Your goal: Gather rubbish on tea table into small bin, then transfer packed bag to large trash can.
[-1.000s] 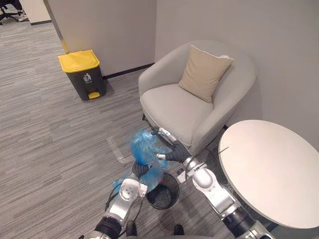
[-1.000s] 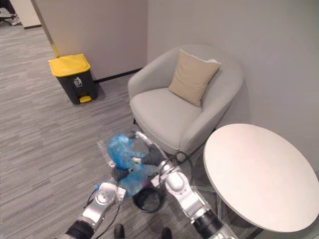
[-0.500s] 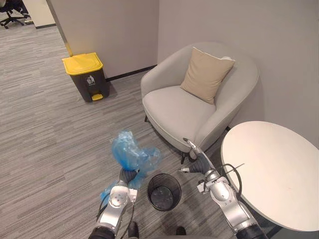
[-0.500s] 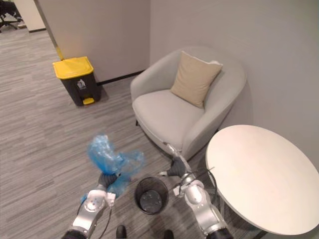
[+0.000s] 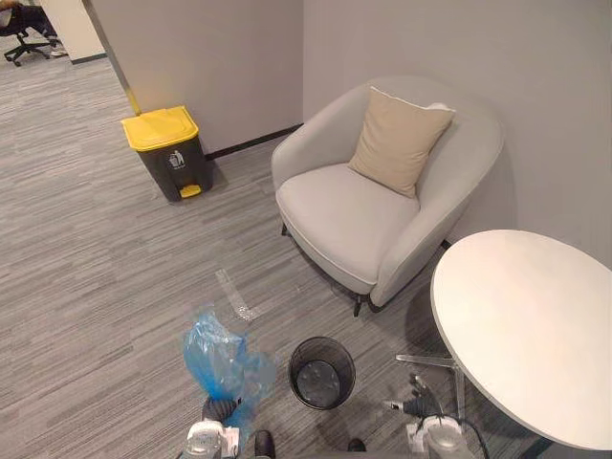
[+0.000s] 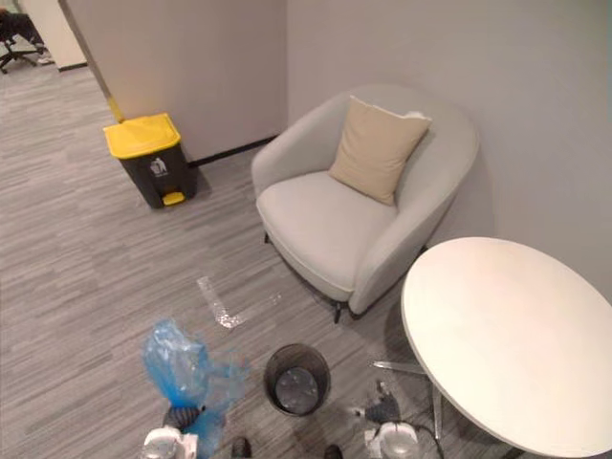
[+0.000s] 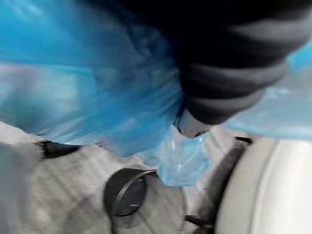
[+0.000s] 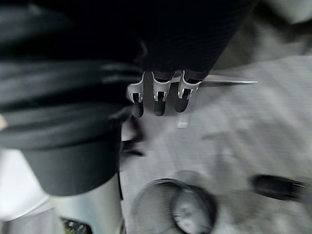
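Fingers of the left hand [image 5: 218, 412] were clenched on the gathered neck of the crumpled translucent blue plastic rubbish bag [image 5: 222, 361]. The grip itself was mostly buried in the film, which billowed over the dark cover in the left wrist view. The bag's long axis ran upright: its bulk stood above the hand, clear of the floor, with a loose flap trailing towards the small bin.

The right hand [image 8: 158, 100] hung low with straight, released fingers, grasping nothing.

Between the two hands, just beside the bag, the small round black wire-mesh bin [image 5: 322, 371] stood upright on the grey striped carpet floor [image 5: 96, 268]. Something pale lay at its bottom, too blurred to tell.

To the right stood the round white surface [image 5: 526, 325]. Behind it stood a pale grey armchair [image 5: 344, 215] with a beige cushion [image 5: 400, 142]. Well apart, by the wall, stood the large dark grey trash can with a yellow lid [image 5: 167, 151]. Its front bore a small white pictogram.
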Controlling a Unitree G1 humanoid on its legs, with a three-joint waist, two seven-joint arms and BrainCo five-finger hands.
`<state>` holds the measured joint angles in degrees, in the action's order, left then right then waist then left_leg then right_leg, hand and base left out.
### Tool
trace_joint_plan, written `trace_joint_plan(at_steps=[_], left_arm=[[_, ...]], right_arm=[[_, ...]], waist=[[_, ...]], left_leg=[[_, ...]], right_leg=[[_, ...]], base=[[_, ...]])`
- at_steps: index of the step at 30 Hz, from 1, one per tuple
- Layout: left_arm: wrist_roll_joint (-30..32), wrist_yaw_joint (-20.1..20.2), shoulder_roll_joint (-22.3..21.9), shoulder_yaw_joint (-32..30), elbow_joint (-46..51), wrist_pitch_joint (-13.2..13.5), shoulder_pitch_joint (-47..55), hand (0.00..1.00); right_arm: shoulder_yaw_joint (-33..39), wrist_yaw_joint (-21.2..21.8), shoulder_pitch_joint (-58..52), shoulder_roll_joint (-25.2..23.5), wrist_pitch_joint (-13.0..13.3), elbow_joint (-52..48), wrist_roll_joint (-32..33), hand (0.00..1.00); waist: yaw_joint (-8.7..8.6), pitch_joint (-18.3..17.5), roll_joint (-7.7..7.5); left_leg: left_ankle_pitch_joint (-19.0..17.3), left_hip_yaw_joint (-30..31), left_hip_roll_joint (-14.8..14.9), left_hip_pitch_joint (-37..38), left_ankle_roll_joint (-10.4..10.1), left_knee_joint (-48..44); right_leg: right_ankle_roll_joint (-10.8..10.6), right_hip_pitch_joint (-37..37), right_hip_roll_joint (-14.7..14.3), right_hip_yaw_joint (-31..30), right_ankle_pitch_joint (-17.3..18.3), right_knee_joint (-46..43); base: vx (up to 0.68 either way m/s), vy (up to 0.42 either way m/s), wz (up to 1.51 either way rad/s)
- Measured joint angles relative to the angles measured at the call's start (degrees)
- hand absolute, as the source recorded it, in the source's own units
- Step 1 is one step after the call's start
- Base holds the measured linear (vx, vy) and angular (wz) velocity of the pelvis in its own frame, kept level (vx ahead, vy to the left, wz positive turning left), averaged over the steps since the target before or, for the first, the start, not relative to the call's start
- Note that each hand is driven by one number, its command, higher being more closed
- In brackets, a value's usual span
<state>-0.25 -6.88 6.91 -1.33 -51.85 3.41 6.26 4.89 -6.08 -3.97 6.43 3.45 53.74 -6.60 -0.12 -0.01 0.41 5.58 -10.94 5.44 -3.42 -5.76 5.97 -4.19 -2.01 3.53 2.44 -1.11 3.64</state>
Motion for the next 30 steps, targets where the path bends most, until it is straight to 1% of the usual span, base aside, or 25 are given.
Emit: trace_joint_plan(at_steps=[3,5,6,7,9,10,11,12,13,14,15,16,17,18,19,20,21,22,23,24,25,26,28,29,30], left_arm=[[-0.1,0.0,0.0,0.0,-1.3,0.0,-0.8,1.0],[-0.1,0.0,0.1,-0.1,-2.0,0.0,-1.8,1.0],[-0.2,0.0,0.0,-0.3,-2.2,0.0,-2.5,1.0],[-0.4,0.0,0.1,-0.4,-2.2,0.0,-2.8,1.0],[-1.1,-0.2,0.2,-0.6,-2.0,0.0,-4.8,1.0],[-1.1,-0.2,0.1,-0.7,-1.3,0.0,-5.1,1.0],[-1.1,-0.4,-0.2,-1.0,3.0,0.3,-5.4,1.0],[-1.2,-0.5,-0.2,-1.3,3.3,0.3,-4.9,1.0],[-1.4,-0.7,0.0,-1.7,3.3,0.3,-4.8,1.0],[-1.7,-0.7,-0.1,-1.7,2.9,0.2,-4.4,1.0],[-1.7,-0.6,-0.6,-1.7,2.9,0.2,-4.3,1.0],[-1.9,-0.6,-1.5,-1.6,2.6,0.2,-4.3,1.0],[-2.2,-0.7,-2.9,-1.4,2.7,0.2,-4.8,1.0],[-2.2,-0.6,-3.7,-0.9,2.7,0.2,-4.8,1.0],[-2.2,-0.6,-4.2,-0.6,2.7,0.2,-4.4,1.0],[-2.2,-0.6,-4.4,-0.4,2.7,0.2,-4.3,1.0],[-2.2,-0.6,-4.3,-0.1,2.6,0.1,-4.1,1.0],[-2.2,-0.6,-4.3,0.2,2.6,0.1,-4.0,1.0],[-2.1,-0.6,-4.3,0.3,2.6,0.1,-4.7,1.0],[-2.1,-0.6,-4.3,0.6,2.6,0.1,-4.7,1.0],[-2.1,-0.5,-4.3,0.9,2.7,0.2,-4.9,1.0],[-2.1,-0.6,-4.4,1.1,2.7,0.2,-4.9,1.0],[-2.1,-0.6,-4.3,1.3,1.8,0.2,-5.2,1.0],[-2.1,-0.6,-4.1,1.3,1.1,0.2,-5.7,1.0],[-2.1,-0.6,-3.9,1.4,0.6,0.2,-5.8,1.0]], right_arm=[[1.5,-0.9,1.6,0.0,-0.7,2.7,0.5,0.0],[1.6,-1.4,3.1,0.0,-1.0,3.7,0.5,0.0],[1.6,-1.6,4.4,-0.2,-1.3,3.6,0.5,0.0],[1.6,-1.8,4.5,-0.3,-1.3,3.6,0.5,0.0],[1.6,-2.1,4.6,-0.7,-1.4,3.5,0.6,0.0],[1.6,-2.2,4.5,-0.9,-1.4,3.5,1.1,0.0],[1.4,-2.7,2.9,-2.6,-1.5,2.2,2.8,0.0],[1.3,-2.7,2.6,-3.0,-1.5,2.1,2.9,0.0],[1.2,-2.8,3.2,-3.1,-1.4,1.6,3.0,0.0],[1.2,-3.0,3.9,-2.9,-1.0,0.7,3.2,0.0],[1.1,-3.0,5.0,-2.8,-0.7,0.5,3.3,0.0],[0.9,-3.1,5.6,-2.6,-0.8,0.0,3.3,0.0],[0.8,-3.4,5.2,-2.3,-0.7,-1.1,3.4,0.0],[0.5,-3.6,4.5,-2.4,-0.8,-1.1,3.3,0.0],[0.1,-3.7,4.1,-2.6,-0.8,-1.1,3.2,0.0],[0.0,-3.7,3.9,-2.6,-0.8,-1.1,3.2,0.0],[0.3,-4.1,3.8,-2.7,-1.0,-1.1,3.0,0.0],[1.2,-4.2,4.0,-3.4,-1.2,-1.2,2.7,0.0],[1.8,-4.7,3.9,-3.5,-1.2,-1.2,2.7,0.0],[1.8,-5.0,4.0,-3.4,-1.2,-1.3,2.7,0.0],[1.8,-5.2,3.9,-2.9,-1.2,-1.4,2.7,0.0],[1.7,-5.2,3.0,-2.4,-1.2,-1.3,2.7,0.0],[1.8,-5.2,2.8,-1.8,-1.2,-0.9,2.7,0.0],[1.9,-5.2,3.0,-1.8,-1.2,-0.1,2.7,0.0],[1.9,-5.2,3.2,-1.6,-1.2,0.0,2.7,0.0]], waist=[[0.0,2.4,0.09],[0.07,4.4,-0.18],[0.45,5.2,-0.32],[0.27,5.4,-0.36],[0.23,6.5,-1.52],[0.28,6.7,-1.86],[0.17,7.1,-1.77],[0.85,6.6,-2.51],[1.1,6.4,-3.15],[1.59,6.3,-2.54],[2.43,6.4,-1.99],[2.86,7.0,-0.98],[2.78,8.0,0.89],[2.85,8.2,1.76],[2.85,8.2,2.29],[2.78,8.2,2.56],[2.51,8.4,2.71],[2.27,8.8,1.63],[2.36,9.4,0.46],[2.26,9.7,-0.14],[2.02,9.6,-0.22],[1.89,9.6,-0.27],[1.82,8.6,1.31],[1.57,8.4,1.98],[1.53,8.2,2.22]], left_leg=[[0.0,-1.0,0.0,0.5,0.0,0.0],[0.0,-2.3,0.1,0.2,0.1,-0.1],[0.2,-3.1,0.1,-0.7,0.4,-0.1],[0.2,-3.0,0.1,-1.4,0.5,-0.4],[-1.2,-2.6,-0.2,-4.4,1.5,-4.6],[-2.1,-2.5,-0.3,-5.3,2.2,-6.5],[-2.6,1.3,-0.3,-7.8,2.6,-11.0],[-2.6,1.8,-0.6,-8.7,2.5,-12.1],[-2.5,2.2,-0.8,-9.4,2.4,-12.6],[-1.9,2.2,-0.4,-10.4,1.9,-12.0],[-0.8,2.3,0.0,-11.8,1.5,-11.8],[0.0,3.0,0.4,-13.2,1.3,-12.0],[1.3,4.9,1.5,-14.3,0.9,-11.9],[2.6,6.7,2.2,-14.8,0.1,-11.4],[3.8,8.2,2.8,-14.7,0.0,-9.9],[3.3,8.5,3.3,-14.5,0.0,-8.4],[0.5,7.4,3.9,-14.5,0.2,-6.7],[-1.6,4.7,4.0,-15.0,1.3,-6.7],[-1.6,2.5,3.7,-16.4,1.6,-11.5],[-2.0,1.2,3.0,-17.4,2.2,-16.9],[-3.6,-0.9,3.0,-17.4,2.8,-24.3],[-5.8,-2.1,3.7,-16.2,3.0,-28.6],[-11.1,-4.2,5.7,-13.2,2.7,-30.1],[-12.0,-6.0,5.9,-10.5,2.0,-26.9],[-12.0,-6.5,5.0,-9.4,2.0,-23.2]], right_leg=[[0.0,-0.5,0.0,-1.2,0.0,-0.7],[-0.1,-2.3,-0.1,-2.3,0.1,-2.5],[-0.2,-4.4,-0.2,-3.2,0.5,-4.7],[-0.3,-5.5,-0.1,-3.2,1.0,-6.0],[-0.8,-8.6,0.8,-3.3,2.4,-10.8],[-1.0,-8.6,1.0,-3.4,2.5,-11.1],[-2.9,-11.6,1.3,-5.2,14.6,-37.5],[-2.6,-10.5,1.2,-6.7,16.1,-38.2],[-2.2,-10.0,1.0,-7.1,16.7,-35.9],[-1.1,-9.7,0.4,-7.2,17.5,-32.7],[0.4,-8.8,-0.6,-7.4,18.5,-28.9],[1.5,-8.8,-1.4,-7.3,18.9,-26.7],[2.4,-8.5,-2.7,-5.3,17.5,-25.5],[2.9,-8.2,-3.6,-3.3,17.0,-25.1],[3.6,-7.9,-4.3,-1.6,16.7,-24.9],[4.2,-7.6,-4.5,0.1,16.1,-24.3],[5.2,-6.6,-4.2,2.6,14.5,-21.7],[5.9,-6.5,-3.1,4.5,12.9,-19.3],[6.3,-6.6,-1.5,5.7,12.1,-18.9],[6.2,-6.7,-0.1,7.0,11.7,-18.6],[5.7,-6.4,1.3,8.9,11.2,-18.3],[5.3,-6.3,2.0,10.3,10.9,-18.1],[4.5,-6.1,2.3,13.0,10.2,-17.1],[3.6,-5.8,2.7,14.3,9.6,-16.4],[2.5,-5.4,2.6,14.8,8.8,-15.2]], base=[[0.0,0.006,-0.19],[-0.08,0.016,-0.34],[-0.08,0.016,-0.3],[-0.07,0.012,-0.11],[-0.05,0.016,0.11],[-0.07,-0.011,0.91],[-0.06,-0.067,0.98],[-0.1,-0.139,1.01],[-0.13,-0.158,0.16],[-0.13,-0.132,-0.04],[-0.17,-0.125,-0.05],[-0.22,-0.109,0.24],[-0.24,-0.112,0.55],[-0.27,-0.158,0.78],[-0.17,-0.126,0.63],[-0.19,-0.137,0.81],[-0.16,-0.055,0.85],[-0.2,-0.069,0.92],[-0.18,-0.039,0.79],[-0.12,-0.022,0.89],[-0.11,0.014,0.95],[-0.09,0.068,0.89],[-0.07,0.123,0.78],[-0.06,0.168,0.74],[-0.06,0.172,0.59]])
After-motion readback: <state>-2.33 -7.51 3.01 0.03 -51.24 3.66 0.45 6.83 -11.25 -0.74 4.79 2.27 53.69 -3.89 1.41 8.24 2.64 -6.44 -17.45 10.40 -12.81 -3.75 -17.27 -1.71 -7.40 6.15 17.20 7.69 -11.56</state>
